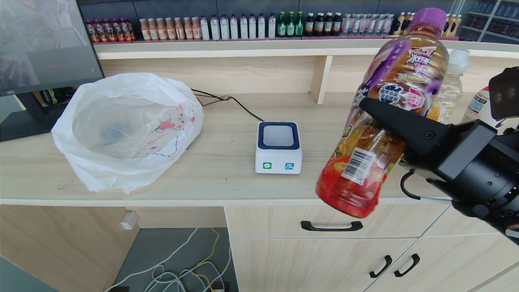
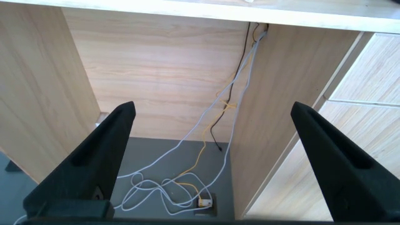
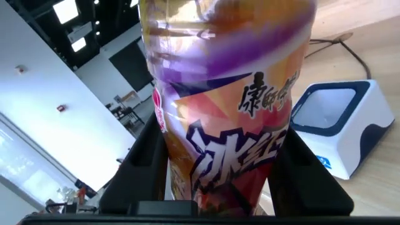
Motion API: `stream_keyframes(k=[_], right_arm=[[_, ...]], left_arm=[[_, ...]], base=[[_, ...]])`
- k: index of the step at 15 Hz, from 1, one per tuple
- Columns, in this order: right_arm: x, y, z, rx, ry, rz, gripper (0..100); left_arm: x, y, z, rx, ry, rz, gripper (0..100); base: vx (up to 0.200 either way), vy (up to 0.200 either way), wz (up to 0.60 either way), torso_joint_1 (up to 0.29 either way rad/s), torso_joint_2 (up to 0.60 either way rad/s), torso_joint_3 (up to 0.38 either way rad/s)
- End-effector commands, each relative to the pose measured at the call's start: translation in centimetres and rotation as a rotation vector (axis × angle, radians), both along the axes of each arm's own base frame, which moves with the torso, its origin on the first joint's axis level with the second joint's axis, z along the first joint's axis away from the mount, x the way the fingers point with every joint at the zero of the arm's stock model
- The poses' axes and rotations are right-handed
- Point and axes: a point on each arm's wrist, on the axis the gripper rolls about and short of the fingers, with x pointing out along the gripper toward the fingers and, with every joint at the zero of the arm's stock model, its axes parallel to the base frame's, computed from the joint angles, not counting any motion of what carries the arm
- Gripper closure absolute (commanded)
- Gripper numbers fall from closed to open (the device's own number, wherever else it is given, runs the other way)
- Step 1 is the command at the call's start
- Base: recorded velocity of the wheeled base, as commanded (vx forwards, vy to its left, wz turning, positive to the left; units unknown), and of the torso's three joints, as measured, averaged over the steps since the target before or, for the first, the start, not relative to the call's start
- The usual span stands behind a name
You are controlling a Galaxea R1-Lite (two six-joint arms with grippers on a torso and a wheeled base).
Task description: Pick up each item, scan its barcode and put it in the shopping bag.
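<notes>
The right hand [image 1: 381, 113] holds the tilted bottle [image 1: 385, 81] tight, to the right of the scanner [image 1: 278, 147]. The left hand [image 2: 212, 156] is wide open and holds nothing.

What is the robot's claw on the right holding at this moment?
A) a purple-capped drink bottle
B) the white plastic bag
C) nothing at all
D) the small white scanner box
A: the right gripper is clamped around the purple-capped bottle, held up to the right of the scanner.

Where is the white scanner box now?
In head view, the white scanner box sits on the counter between the white plastic bag on its left and the purple-capped bottle in the right gripper.
</notes>
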Motion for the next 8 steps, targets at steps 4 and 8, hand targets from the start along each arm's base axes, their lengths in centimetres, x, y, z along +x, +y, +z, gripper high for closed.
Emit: stream_keyframes(k=[4, 8], right_arm=[[-1.3, 3.2, 1.9, 0.044, -0.057, 0.143, 100], [-1.8, 4.8, 2.8, 0.067, -0.077, 0.209, 100]], left_arm=[[0.0, 0.0, 0.0, 0.000, 0.000, 0.000, 0], [0.0, 0.0, 0.0, 0.000, 0.000, 0.001, 0]], base=[[0.000, 0.000, 0.00, 0.000, 0.00, 0.000], [0.000, 0.000, 0.00, 0.000, 0.00, 0.000]])
